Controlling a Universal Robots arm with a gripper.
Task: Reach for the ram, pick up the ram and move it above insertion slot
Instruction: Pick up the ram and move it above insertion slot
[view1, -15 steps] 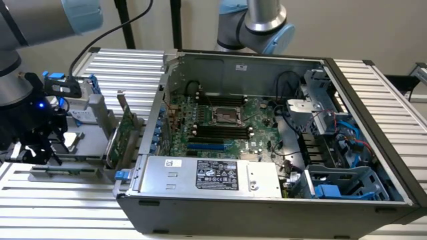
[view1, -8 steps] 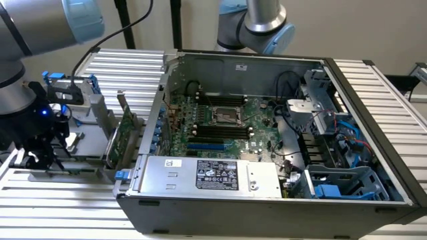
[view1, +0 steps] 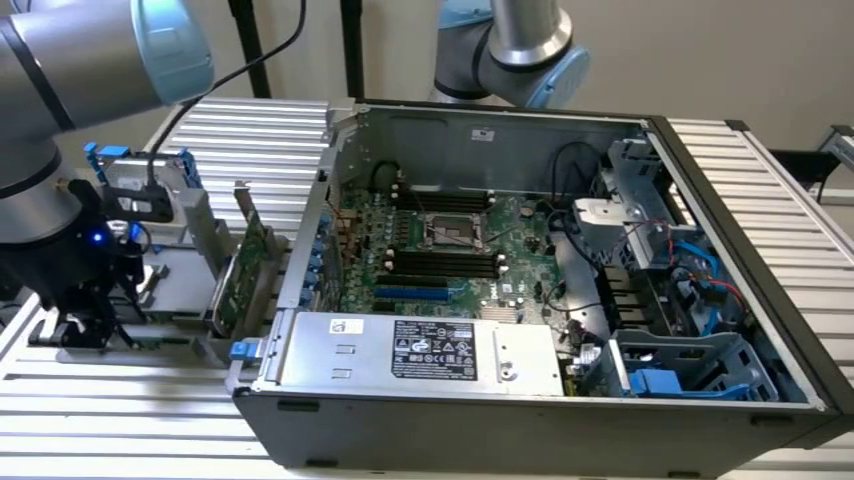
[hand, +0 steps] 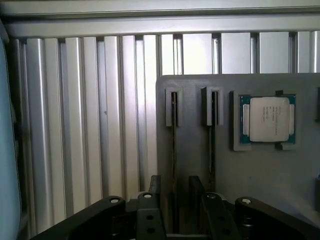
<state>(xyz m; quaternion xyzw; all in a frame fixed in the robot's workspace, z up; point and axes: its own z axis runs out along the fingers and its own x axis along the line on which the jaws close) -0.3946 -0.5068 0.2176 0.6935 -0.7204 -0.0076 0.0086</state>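
Note:
Two rams stand on edge in slots of the grey holder. One ram runs straight between the fingers of my gripper, which is open and just above it, not gripping. The second ram stands parallel beside it. In the exterior view my gripper hangs low over the holder tray at that view's left, outside the computer case. The black insertion slots lie on the motherboard inside the open case.
A processor chip sits in its own pocket of the holder. A green expansion card stands upright between the tray and the case wall. A second arm rises behind the case. Ribbed aluminium table surrounds everything.

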